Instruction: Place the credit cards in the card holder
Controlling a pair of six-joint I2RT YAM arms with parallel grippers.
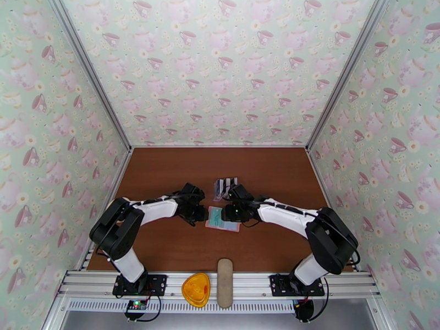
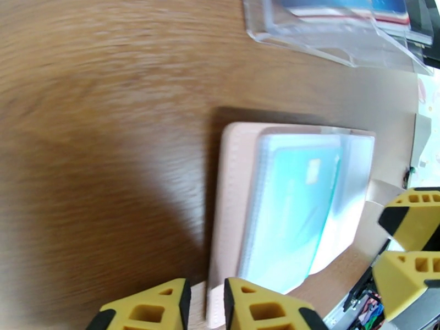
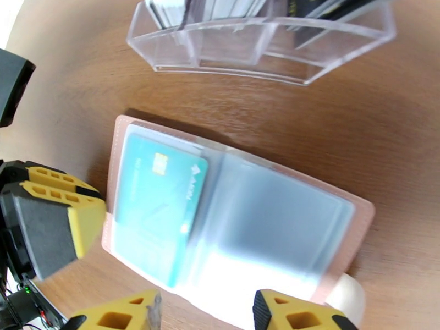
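Observation:
The card holder (image 1: 225, 224) lies open and flat on the brown table, pale pink (image 2: 234, 188) with translucent sleeves (image 3: 360, 215). A teal card (image 3: 159, 204) sits inside its left sleeve (image 2: 291, 215). More credit cards (image 1: 226, 184) stand in the clear rack behind it (image 3: 231, 4). My left gripper (image 1: 199, 215) is at the holder's left edge, its yellow fingertips nearly together over the pink border (image 2: 206, 306). My right gripper (image 1: 231, 212) hovers over the holder's right part, fingers wide apart with nothing between them (image 3: 206, 314).
The clear plastic rack (image 3: 264, 50) stands just beyond the holder. An orange object (image 1: 196, 289) and a long beige oval case (image 1: 224, 282) rest on the front rail. Patterned walls close in the left, right and back sides.

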